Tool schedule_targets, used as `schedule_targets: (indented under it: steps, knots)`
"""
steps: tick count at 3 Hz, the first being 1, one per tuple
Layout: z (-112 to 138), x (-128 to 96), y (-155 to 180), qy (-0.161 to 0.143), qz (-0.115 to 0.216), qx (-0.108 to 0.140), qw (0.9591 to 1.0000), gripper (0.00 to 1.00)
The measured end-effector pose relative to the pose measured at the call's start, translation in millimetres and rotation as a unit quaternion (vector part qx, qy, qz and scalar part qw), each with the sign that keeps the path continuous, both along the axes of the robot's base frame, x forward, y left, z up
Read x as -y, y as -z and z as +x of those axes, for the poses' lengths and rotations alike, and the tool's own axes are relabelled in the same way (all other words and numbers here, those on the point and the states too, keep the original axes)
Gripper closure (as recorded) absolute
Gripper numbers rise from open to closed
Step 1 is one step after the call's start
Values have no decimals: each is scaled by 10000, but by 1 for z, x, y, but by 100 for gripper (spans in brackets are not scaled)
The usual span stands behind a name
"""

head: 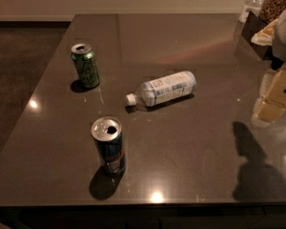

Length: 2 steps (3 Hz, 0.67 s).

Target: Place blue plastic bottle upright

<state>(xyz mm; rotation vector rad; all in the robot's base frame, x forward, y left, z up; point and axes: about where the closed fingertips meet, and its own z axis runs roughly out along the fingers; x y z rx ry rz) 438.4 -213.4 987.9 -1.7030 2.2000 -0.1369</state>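
Note:
The blue plastic bottle (164, 88) lies on its side near the middle of the dark table (190, 151). It is clear, with a pale blue-white label, and its white cap points to the left front. My gripper (272, 101) hangs above the table at the right edge of the view, well to the right of the bottle and apart from it. It holds nothing that I can see. Its shadow falls on the table below it.
A green can (86, 65) stands upright left of the bottle. A dark blue can (108, 145) stands upright in front of the bottle, near the table's front edge. Containers with snacks (271, 8) stand at the back right corner. The floor lies to the left.

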Motion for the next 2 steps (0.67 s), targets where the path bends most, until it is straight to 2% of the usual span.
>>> schedule_targets:
  steps: [1,2]
  knots:
    - [0,0,0,0,0,1,10000,0]
    - [11,-10,-1,-226,71,-65,9997,0]
